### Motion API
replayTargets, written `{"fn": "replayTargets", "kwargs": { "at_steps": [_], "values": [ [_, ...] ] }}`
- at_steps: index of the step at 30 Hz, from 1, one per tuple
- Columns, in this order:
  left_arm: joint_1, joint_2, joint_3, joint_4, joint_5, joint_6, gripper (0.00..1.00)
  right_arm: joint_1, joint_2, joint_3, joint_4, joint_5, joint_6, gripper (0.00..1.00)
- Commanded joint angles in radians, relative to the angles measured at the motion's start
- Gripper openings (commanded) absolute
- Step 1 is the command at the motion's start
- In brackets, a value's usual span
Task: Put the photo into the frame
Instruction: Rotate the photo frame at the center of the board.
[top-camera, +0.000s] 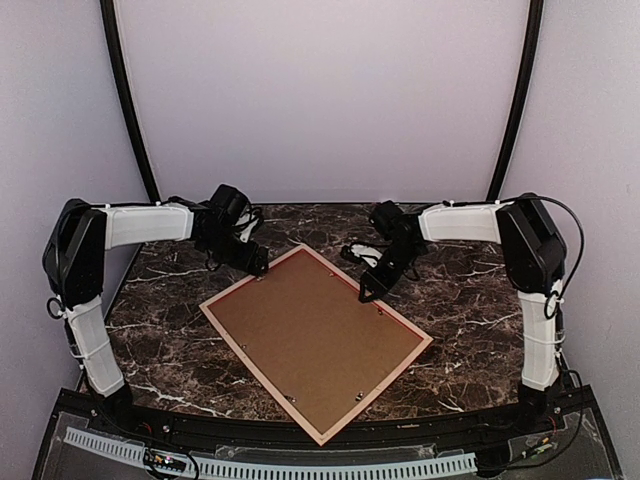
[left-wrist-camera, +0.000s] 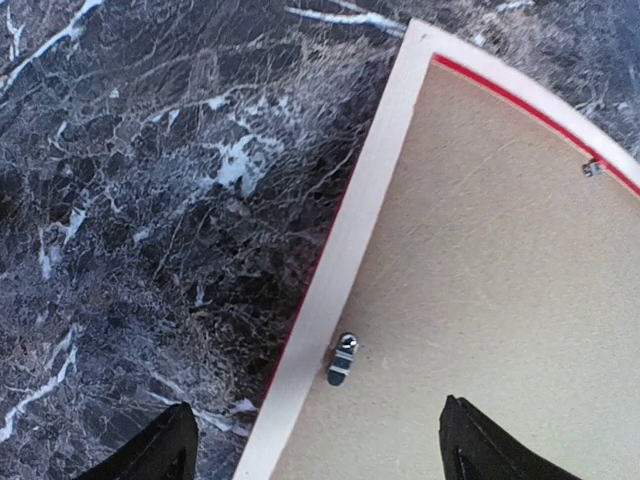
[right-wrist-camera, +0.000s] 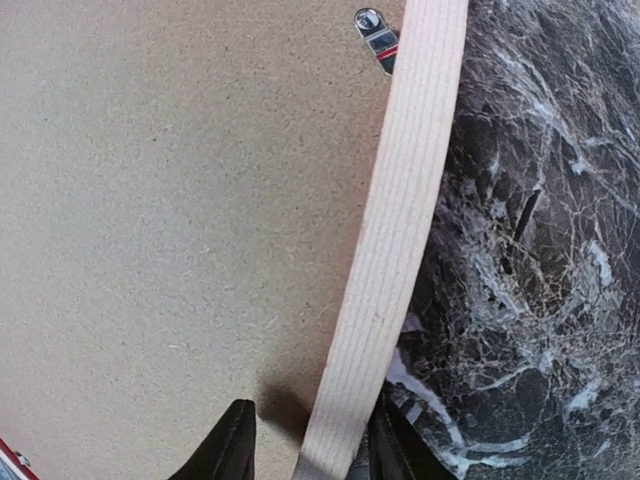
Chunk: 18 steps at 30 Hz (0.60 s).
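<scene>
Lying back-up on marble table (top-camera: 480, 300), frame (right-wrist-camera: 395, 250), right pincer (right-wrist-camera: 310, 447) straddling its rail

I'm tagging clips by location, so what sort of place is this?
Likely a robot lab booth: plain pale walls, a dark marble-look table, and the left arm and right arm bolted at its near edge.

The frame (right-wrist-camera: 405, 200) and its board (top-camera: 315, 335) lie flat across mid-table and form a low obstacle. Bare table (top-camera: 470, 300) borders the frame on every side, widest at the near-left and far-right. The left gripper (left-wrist-camera: 315, 440) is over the middle of the far-left rail, jaws wide astride it. The right gripper (right-wrist-camera: 310, 440) straddles the far-right rail. Small clips (left-wrist-camera: 342, 360) stand proud of the board beside the rails.
</scene>
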Motion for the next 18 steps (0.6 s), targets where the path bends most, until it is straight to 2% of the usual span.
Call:
{"fn": "replayTargets", "kwargs": {
  "at_steps": [1, 8, 18],
  "values": [
    [0.037, 0.06, 0.039, -0.067, 0.024, 0.077, 0.85, -0.014, -0.06, -0.023, 0.033, -0.061, 0.004, 0.43],
    [0.05, 0.158, 0.098, -0.05, 0.121, 0.107, 0.76, -0.019, -0.113, -0.08, 0.107, -0.053, 0.109, 0.44],
    [0.05, 0.235, 0.148, -0.016, 0.122, 0.112, 0.73, -0.043, -0.24, -0.273, 0.232, -0.057, 0.289, 0.46]
  ]
}}
